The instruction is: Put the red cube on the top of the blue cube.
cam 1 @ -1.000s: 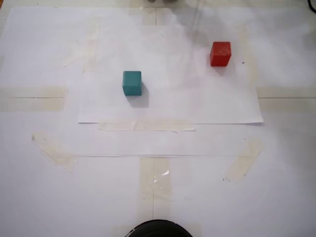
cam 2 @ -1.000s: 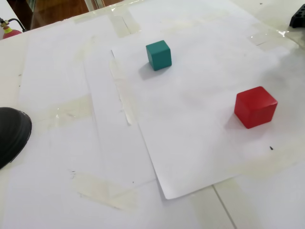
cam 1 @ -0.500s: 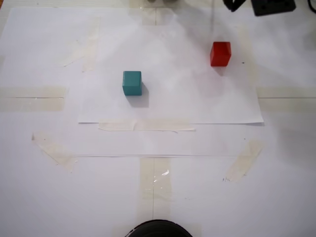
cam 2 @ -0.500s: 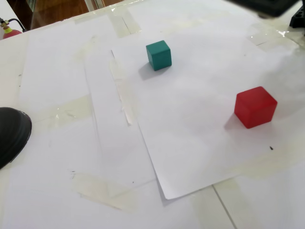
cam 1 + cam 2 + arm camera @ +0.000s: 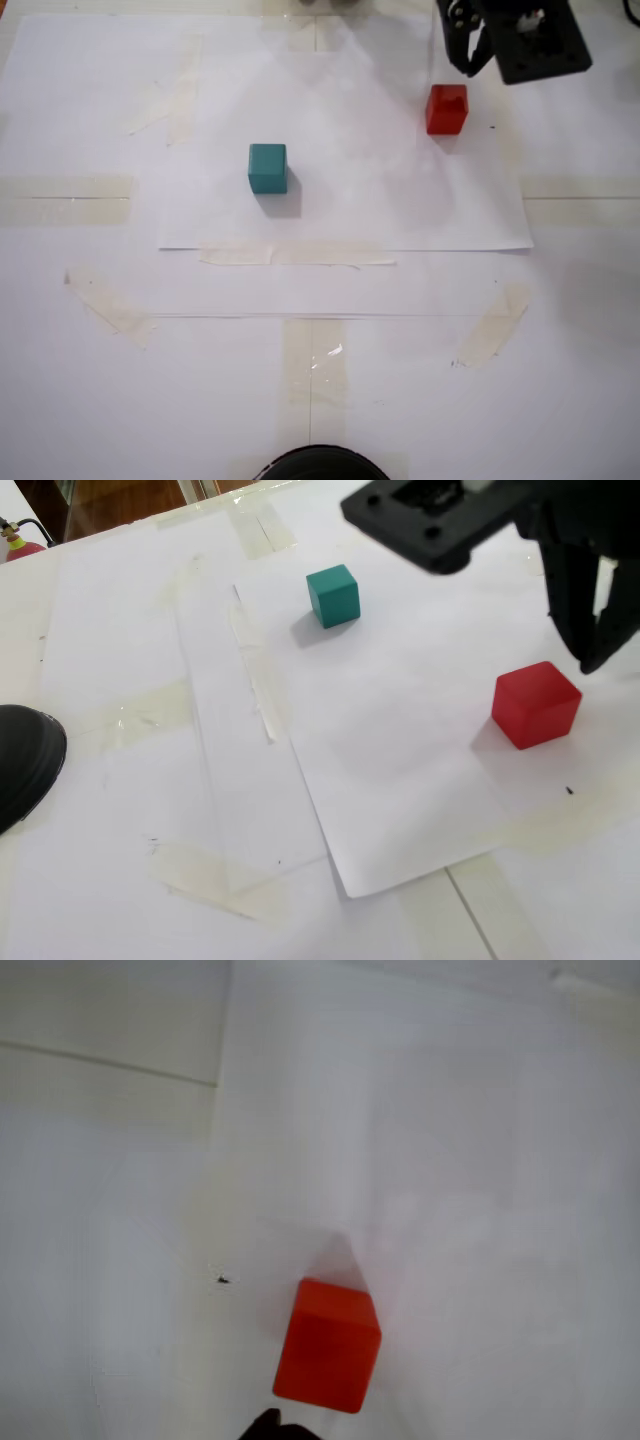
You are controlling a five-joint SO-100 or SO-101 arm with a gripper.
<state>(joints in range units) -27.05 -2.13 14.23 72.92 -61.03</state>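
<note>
Red cube (image 5: 446,108): one item, resting flat on a white paper sheet (image 5: 380,190), close to that sheet's right edge and upper right corner in a fixed view. Matte faces, upright, nothing touching it. In the wrist view the red cube (image 5: 328,1344) sits low in the picture, just above a dark tip at the bottom edge.

Teal item, the blue cube (image 5: 267,167): on the same sheet, left of centre in that fixed view, well apart from the red one. In a fixed view taken from the side, the blue cube (image 5: 333,595) lies toward the far edge of the sheet and the red cube (image 5: 536,704) toward the near right.

Gripper (image 5: 600,645): black, hanging just above and beside the red cube, not in contact with it, holding nothing. How far the claw is spread cannot be told; only dark prongs show.

Surface: white table (image 5: 90,400) covered in paper, with strips of clear tape (image 5: 295,255) along the sheet's near edge and corners.

Dark rounded object (image 5: 25,760): at the table's edge, unidentified.
</note>
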